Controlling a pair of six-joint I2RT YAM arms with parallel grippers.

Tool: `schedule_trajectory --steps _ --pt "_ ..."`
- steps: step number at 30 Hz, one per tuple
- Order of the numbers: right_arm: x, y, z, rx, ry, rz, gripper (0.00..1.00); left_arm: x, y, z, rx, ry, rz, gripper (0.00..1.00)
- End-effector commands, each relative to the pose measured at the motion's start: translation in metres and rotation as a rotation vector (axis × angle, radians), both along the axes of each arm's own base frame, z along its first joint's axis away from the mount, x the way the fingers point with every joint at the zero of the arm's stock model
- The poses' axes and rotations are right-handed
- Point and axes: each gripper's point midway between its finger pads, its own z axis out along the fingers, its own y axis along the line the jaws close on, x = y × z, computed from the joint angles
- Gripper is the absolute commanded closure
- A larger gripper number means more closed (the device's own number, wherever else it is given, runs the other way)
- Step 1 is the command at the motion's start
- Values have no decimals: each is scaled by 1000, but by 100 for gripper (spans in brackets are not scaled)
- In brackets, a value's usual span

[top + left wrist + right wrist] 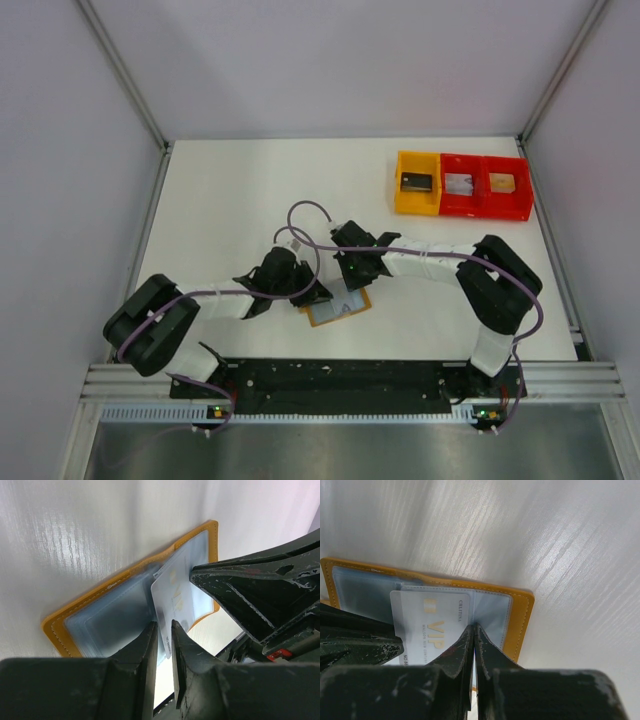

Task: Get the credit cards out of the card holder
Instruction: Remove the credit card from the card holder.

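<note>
The card holder (352, 300) lies open on the table near the front, tan-orange with a grey-blue inner face (107, 612). A pale credit card (175, 592) marked VIP sticks partly out of a clear pocket. It also shows in the right wrist view (427, 622). My left gripper (164, 628) is closed to a narrow gap on the card's outer edge. My right gripper (473, 628) is shut, its tips pressing down on the card holder (520, 615) beside the card. In the top view the left gripper (316, 293) and right gripper (352, 278) meet over the card holder.
A yellow tray (417, 183) and a red tray (485, 186) holding small black, silver and tan rectangles stand at the back right. The arm bases and a rail (340, 378) run along the near edge. Metal posts frame the sides.
</note>
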Motion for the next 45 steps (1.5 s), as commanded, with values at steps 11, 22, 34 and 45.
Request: schedule_trajectory --steps 11,22,34,45 --pt "-27 -53 -54 -231 109 -4 100 -2 -4 -5 -27 20 -1 86" --pt "-28 -55 -56 -235 109 -7 100 -6 -5 2 -75 -1 -10 100" --pt "-24 -56 -53 -223 93 -16 100 -15 13 -5 -2 13 10 100" --pt "-4 -24 5 -21 -45 27 100 -6 1 6 -40 -12 -2 90"
